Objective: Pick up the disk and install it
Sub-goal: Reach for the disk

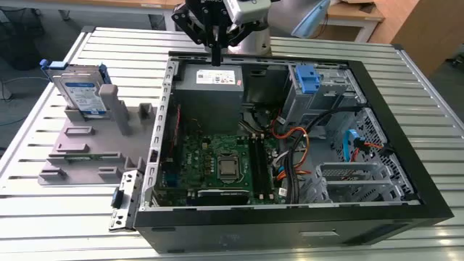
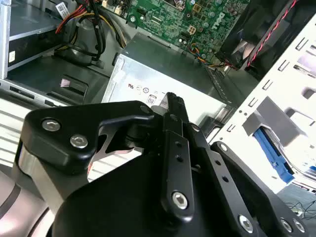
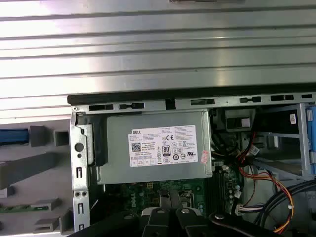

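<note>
Basically nothing's done yet: the flat silver hard drive with blue side rails (image 1: 81, 93) stands upright in the grey plastic holder (image 1: 87, 142) on the exterior view's left, well apart from the black claw (image 1: 216, 61). That hovers over the far grey power-supply box (image 1: 210, 87) inside the open black computer case (image 1: 290, 228), fingers pressed together, empty. Pickup and install both left.

I see an open computer case (image 1: 290, 216) lying on the slatted metal table (image 1: 43, 217). At its far end sits the grey power-supply box (image 1: 210, 89) with a white sticker, and the green motherboard (image 1: 217, 157) lies nearer. Orange and black cables (image 1: 294, 138) run on the exterior view's right, below a blue latch piece (image 1: 308, 79). A grey plastic fixture (image 1: 80, 147) stands just beside the case on the exterior view's left.
</note>
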